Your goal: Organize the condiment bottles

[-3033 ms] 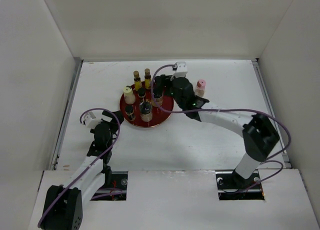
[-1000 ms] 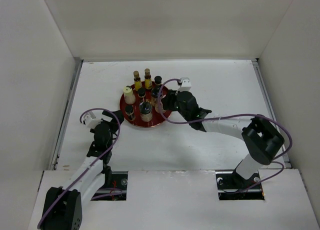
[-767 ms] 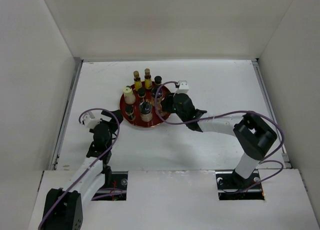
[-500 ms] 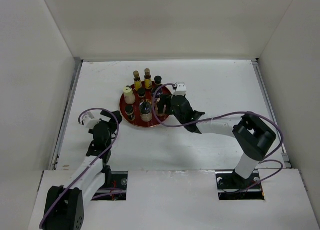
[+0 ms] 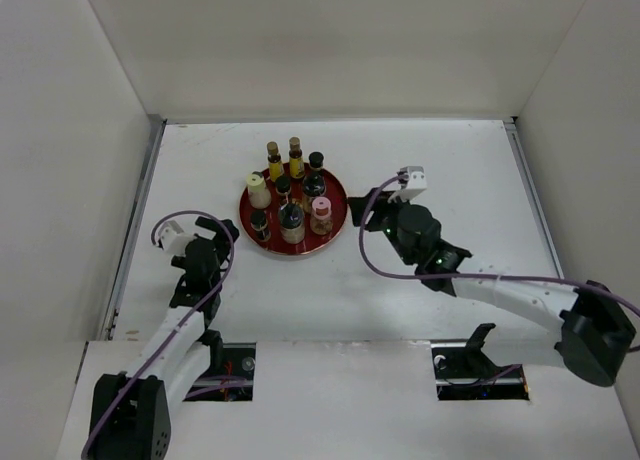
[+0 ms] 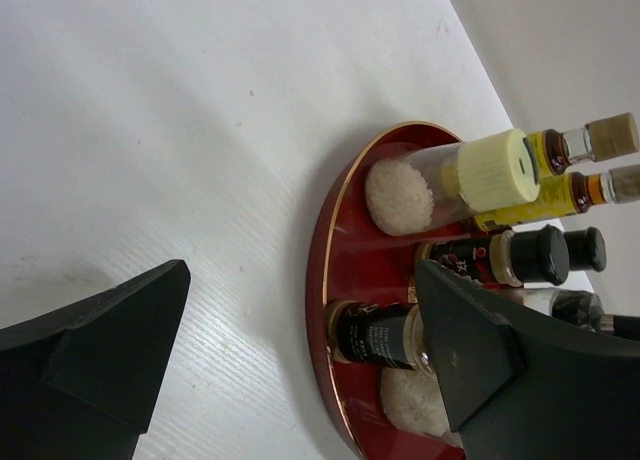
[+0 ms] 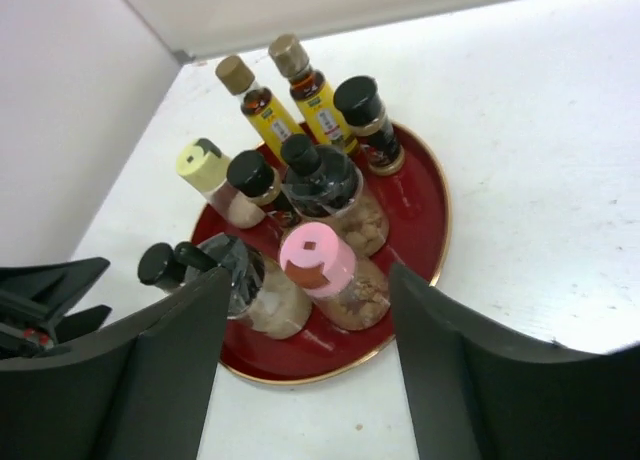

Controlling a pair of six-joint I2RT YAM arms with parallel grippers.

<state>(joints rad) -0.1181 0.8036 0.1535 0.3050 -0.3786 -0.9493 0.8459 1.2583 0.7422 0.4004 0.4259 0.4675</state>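
The left gripper (image 5: pixel 205 252) hovers low over the white table (image 5: pixel 450 150), near the left side of the tray. Its jaws are wide apart and hold nothing; in its wrist view the tray edge shows between the two dark fingers (image 6: pixel 95 365). All the condiment bottles (image 5: pixel 290 195) stand upright and close together inside the round red tray (image 5: pixel 337 202), which has a thin gold rim. On the left side of the tray is the cream-capped bottle (image 5: pixel 259 190), filled with white grains. At the far edge stand the two slim yellow-labelled bottles (image 7: pixel 258 105) with tan caps, holding dark brown liquid. Just right of them is a short dark-capped jar (image 7: pixel 365 125). In the middle a dark-capped glass shaker (image 7: pixel 335 195) holds brown grains. On the near right side is the pink-capped bottle (image 5: pixel 321 214), also with brown grains, touching the shaker. More dark-capped bottles stand on the near left side; their content I cannot tell. The right gripper (image 5: pixel 366 218) is just right of the tray, apart from it, its jaws wide apart and empty, pointing toward the pink-capped bottle.
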